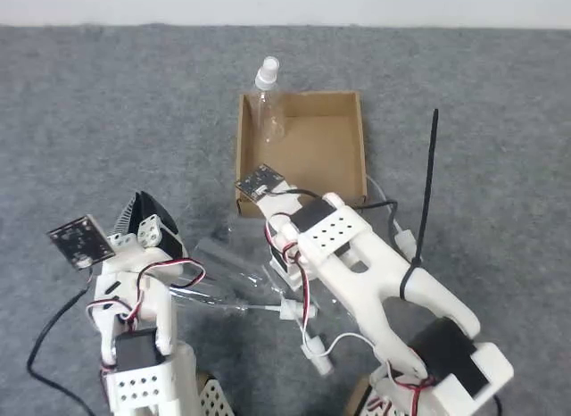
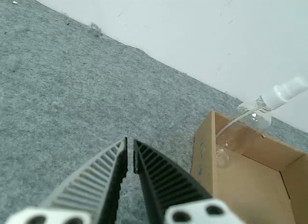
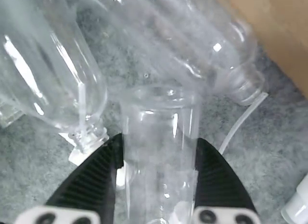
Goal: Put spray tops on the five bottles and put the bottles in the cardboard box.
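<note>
A bottle (image 3: pixel 159 147) sits between the right fingers (image 3: pixel 94 178), which pinch it. The left fingers (image 2: pixel 108 178) are pressed together.

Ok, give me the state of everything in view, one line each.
cardboard box, open, one bottle inside.
capped bottle, leaning in the box, spray top on.
left gripper, jaws shut, empty.
right gripper, jaws shut on the held bottle.
held bottle, clamped between the jaws.
bottle by the box, on its side, neck open.
second loose bottle, on its side, no top.
loose spray top, on the carpet, unattached.
</note>
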Robot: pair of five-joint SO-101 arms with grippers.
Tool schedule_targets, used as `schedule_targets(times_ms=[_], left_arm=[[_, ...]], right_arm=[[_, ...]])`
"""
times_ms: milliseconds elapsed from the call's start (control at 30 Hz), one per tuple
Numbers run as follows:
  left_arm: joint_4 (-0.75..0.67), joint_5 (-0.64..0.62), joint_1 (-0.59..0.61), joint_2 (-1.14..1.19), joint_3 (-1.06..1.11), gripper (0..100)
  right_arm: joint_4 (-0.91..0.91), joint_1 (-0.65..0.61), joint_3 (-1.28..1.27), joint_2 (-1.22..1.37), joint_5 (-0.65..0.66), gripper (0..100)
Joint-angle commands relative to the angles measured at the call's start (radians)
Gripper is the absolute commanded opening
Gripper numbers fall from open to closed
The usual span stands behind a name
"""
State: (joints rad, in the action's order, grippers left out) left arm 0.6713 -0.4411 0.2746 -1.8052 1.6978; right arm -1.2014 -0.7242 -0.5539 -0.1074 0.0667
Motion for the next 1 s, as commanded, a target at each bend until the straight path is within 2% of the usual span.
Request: schedule_targets(times_ms=[0, 267, 433, 567, 800, 967], left_arm=[[0.002, 0.009, 0.005, -0.020, -0.013, 1], [0.002, 0.009, 0.005, -0.020, -0.013, 1], [0.002, 0.009, 0.005, -0.020, -0.013, 1], [0.002, 0.009, 0.005, -0.020, -0.013, 1], [0.002, 0.009, 0.005, -0.020, -0.013, 1], [0.002, 0.009, 0.005, -0.020, -0.013, 1]], right_arm=[[-0.091, -0.005, 0.117, -0.022, 0.003, 9.0], [-0.160, -0.004, 0.161, -0.022, -0.002, 9.1], [-0.160, 0.005, 0.161, -0.030, -0.117, 8.9], [-0.177, 0.005, 0.157, -0.104, -0.181, 8.7], [-0.277, 0.008, 0.155, -0.262, -0.196, 9.1], [-0.294, 0.077, 0.155, -0.328, -0.204, 9.1]])
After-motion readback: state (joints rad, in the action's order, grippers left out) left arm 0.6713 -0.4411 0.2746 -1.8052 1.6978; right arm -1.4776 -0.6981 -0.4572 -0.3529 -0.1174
